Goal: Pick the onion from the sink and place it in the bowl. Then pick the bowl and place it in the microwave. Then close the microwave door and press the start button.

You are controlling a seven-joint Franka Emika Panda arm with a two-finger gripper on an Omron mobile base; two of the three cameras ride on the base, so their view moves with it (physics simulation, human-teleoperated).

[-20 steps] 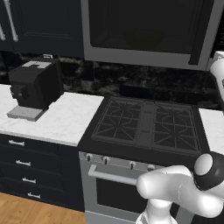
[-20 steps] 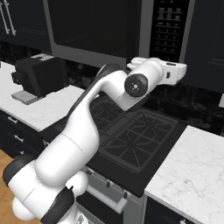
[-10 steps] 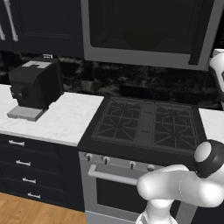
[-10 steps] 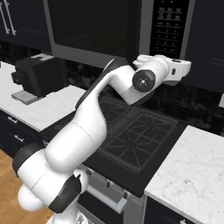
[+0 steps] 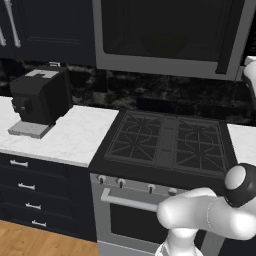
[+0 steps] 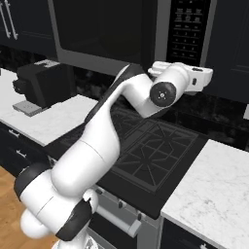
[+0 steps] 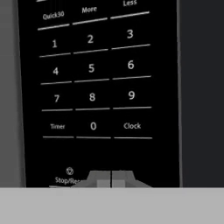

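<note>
The microwave (image 5: 165, 35) hangs above the stove, and the microwave door (image 6: 102, 34) with its dark glass window is closed. The dark control panel (image 6: 188, 29) sits at its right. In the hand view the control panel (image 7: 92, 87) is very close, showing number keys, Timer, Clock and a Stop/Reset label at the bottom. My gripper (image 7: 110, 179) is shut, its two tips pressed together just before the panel's lowest row. From the right base view my gripper (image 6: 209, 75) is level with the panel's bottom edge. The onion, the bowl and the sink are out of view.
A black gas stove (image 5: 170, 142) with an oven and knobs (image 5: 135, 186) lies below the microwave. A black coffee machine (image 5: 40, 97) stands on the white marble counter (image 5: 75, 137) to the left. More counter (image 6: 214, 194) lies right of the stove.
The arm has stretched a little further right and forward, bringing the hand closer to the microwave's control panel. The gripper stays shut.
</note>
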